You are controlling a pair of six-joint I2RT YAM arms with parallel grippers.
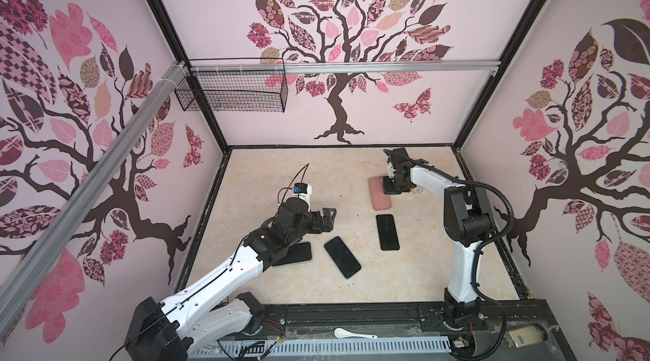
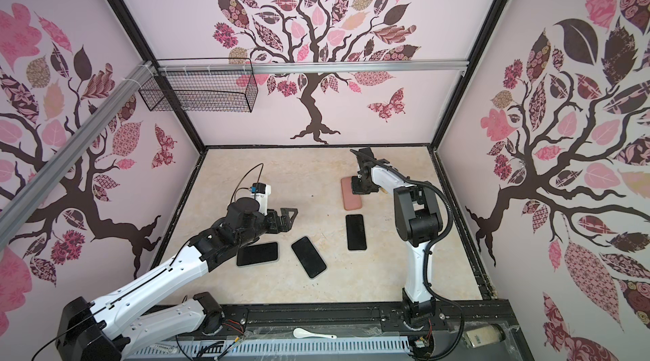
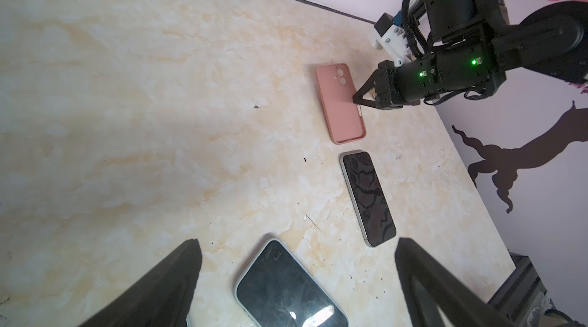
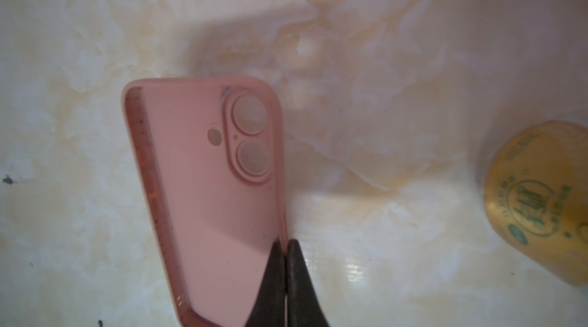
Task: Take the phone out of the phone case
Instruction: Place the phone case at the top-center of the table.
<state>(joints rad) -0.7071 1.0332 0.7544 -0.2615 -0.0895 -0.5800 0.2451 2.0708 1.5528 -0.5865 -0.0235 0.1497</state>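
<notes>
The pink phone case [image 1: 380,197] [image 2: 351,197] [image 3: 340,109] lies open side up at the back right of the table. Its inside [image 4: 206,182] is empty, with the camera holes showing. My right gripper [image 1: 388,185] [image 2: 359,187] [image 3: 358,99] [image 4: 288,245] is shut on the case's right side wall. A bare black phone [image 1: 387,232] [image 2: 356,232] [image 3: 369,198] lies screen up just in front of the case. My left gripper [image 1: 329,217] [image 2: 290,217] [image 3: 297,245] hangs wide open and holds nothing, above a second phone [image 1: 342,256] [image 3: 286,287].
A third phone [image 1: 295,253] [image 2: 257,253] lies partly under my left arm. A yellow round container [image 4: 537,204] stands just right of the case. A wire basket [image 1: 232,92] hangs on the back wall. A white spoon [image 1: 353,334] and a jar [image 1: 526,336] lie on the front rail.
</notes>
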